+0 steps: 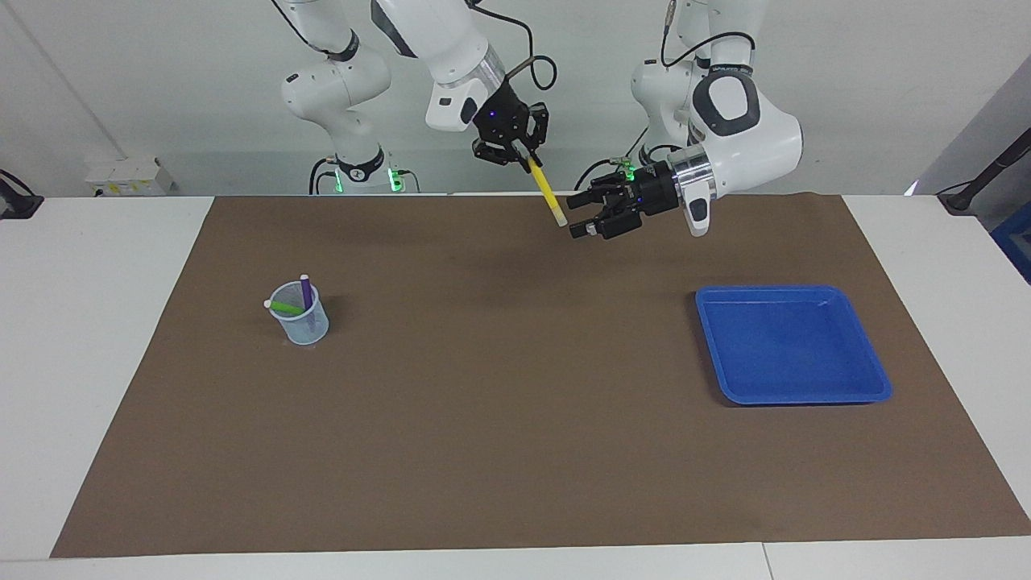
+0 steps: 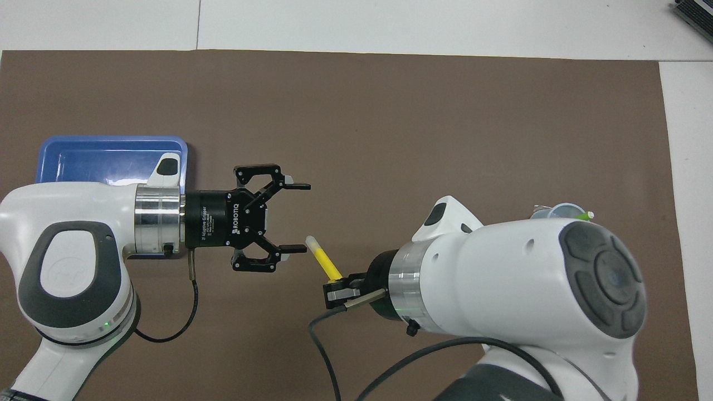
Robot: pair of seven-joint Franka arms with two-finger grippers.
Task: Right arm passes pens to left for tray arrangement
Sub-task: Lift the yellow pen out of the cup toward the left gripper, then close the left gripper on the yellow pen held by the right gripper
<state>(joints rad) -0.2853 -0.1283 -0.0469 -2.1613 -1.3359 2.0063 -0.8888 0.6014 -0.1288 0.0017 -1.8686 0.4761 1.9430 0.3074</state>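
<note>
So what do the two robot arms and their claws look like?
Both are chunky white arms with dark grey patches and silver wrist rings. The left gripper is black with white lettering and a short cable. The right gripper is black with a tiny blue light and a long looping black cable.

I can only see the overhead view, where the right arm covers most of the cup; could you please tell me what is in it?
Observer: The purple pen stands in the cup, and the green pen leans across its rim.
Operator: Thank you. Has anything been placed yet?
Observer: No. The whole tray shows in the facing view, with no pen in it.
Operator: And how high is the handover?
Observer: Well above the mat. The right pincer holds the yellow pen slanting down, its pale end about level with the open left pincer.
</note>
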